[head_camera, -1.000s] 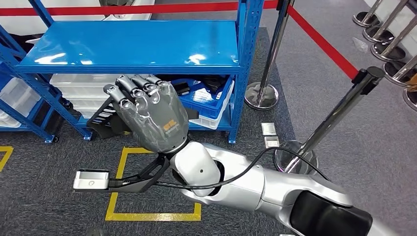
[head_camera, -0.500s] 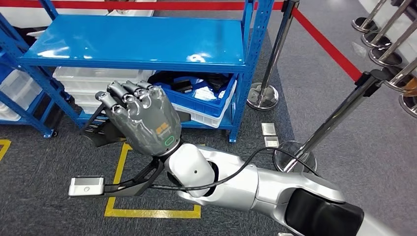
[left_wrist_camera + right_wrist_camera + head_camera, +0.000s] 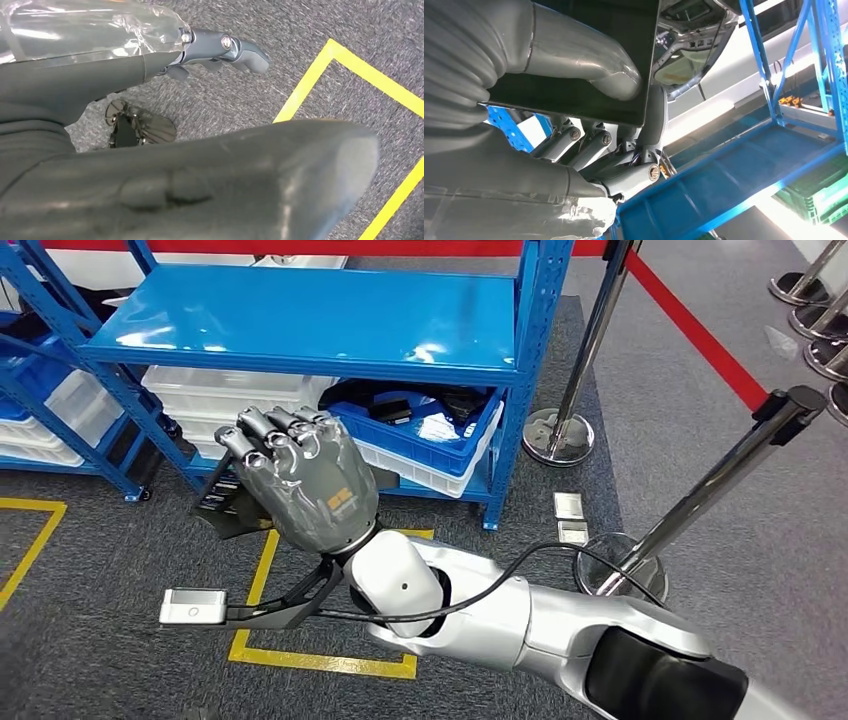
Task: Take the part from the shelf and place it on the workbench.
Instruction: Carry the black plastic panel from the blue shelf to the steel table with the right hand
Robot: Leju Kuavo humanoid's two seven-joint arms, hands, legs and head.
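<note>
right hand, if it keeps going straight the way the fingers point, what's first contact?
Probably the white bins on the lower level of the blue shelf. The right hand, gripping a flat black part, points its fingers up toward that opening under the top board. Depth is unclear, so the board's front edge might come first.

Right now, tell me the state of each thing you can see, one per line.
Right hand: gripping a flat black part, raised off the shelf.
Left hand: hanging over the carpet, holding nothing.
Top shelf: bare.
Blue bin: on the lower shelf, holding parts.
</note>
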